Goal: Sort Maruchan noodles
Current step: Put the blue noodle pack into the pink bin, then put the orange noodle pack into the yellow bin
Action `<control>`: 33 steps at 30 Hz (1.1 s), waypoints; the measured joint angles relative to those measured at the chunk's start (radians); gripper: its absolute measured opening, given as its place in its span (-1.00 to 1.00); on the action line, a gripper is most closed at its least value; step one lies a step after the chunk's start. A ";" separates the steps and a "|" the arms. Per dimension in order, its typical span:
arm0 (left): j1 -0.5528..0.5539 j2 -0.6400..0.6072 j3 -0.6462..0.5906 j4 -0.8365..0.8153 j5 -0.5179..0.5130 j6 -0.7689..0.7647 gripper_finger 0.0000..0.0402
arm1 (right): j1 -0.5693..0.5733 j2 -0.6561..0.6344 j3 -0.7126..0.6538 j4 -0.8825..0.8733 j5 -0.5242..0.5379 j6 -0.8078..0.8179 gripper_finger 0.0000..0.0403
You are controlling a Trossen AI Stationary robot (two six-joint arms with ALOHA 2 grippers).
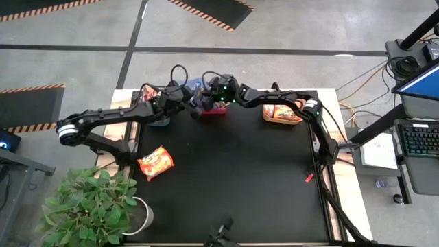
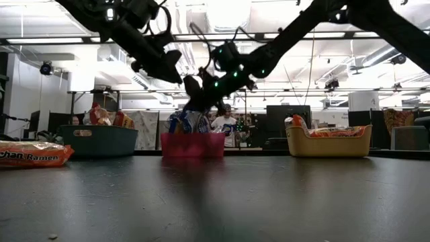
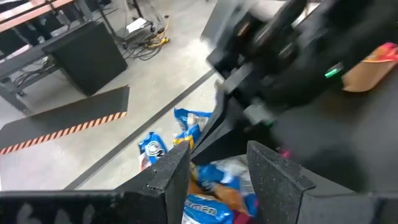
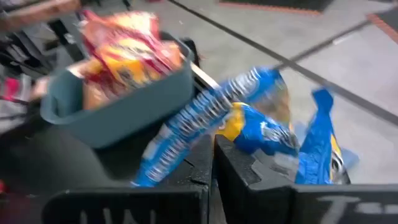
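One orange packet (image 1: 156,163) (long axis diagonal)

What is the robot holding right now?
Right gripper, shut, pinches a blue noodle packet at its edge above the red bin. Left gripper is open, holding nothing.

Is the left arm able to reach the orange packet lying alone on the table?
Probably yes. The orange packet lies alone on the left arm's side with nothing over it; the left gripper is open above the red bin.
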 joint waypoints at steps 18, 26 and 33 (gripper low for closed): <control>-0.138 -0.004 -0.002 -0.074 0.003 -0.013 -0.29 | -0.006 -0.194 -0.011 -0.310 0.019 -0.157 -0.96; -0.215 -0.003 -0.002 -0.182 0.090 -0.131 -0.30 | 0.040 -0.443 -0.279 -0.301 0.031 -0.214 -0.96; -0.216 0.032 0.070 -0.323 0.184 -0.315 -0.37 | 0.061 -0.657 -0.556 -0.144 0.054 -0.177 -0.96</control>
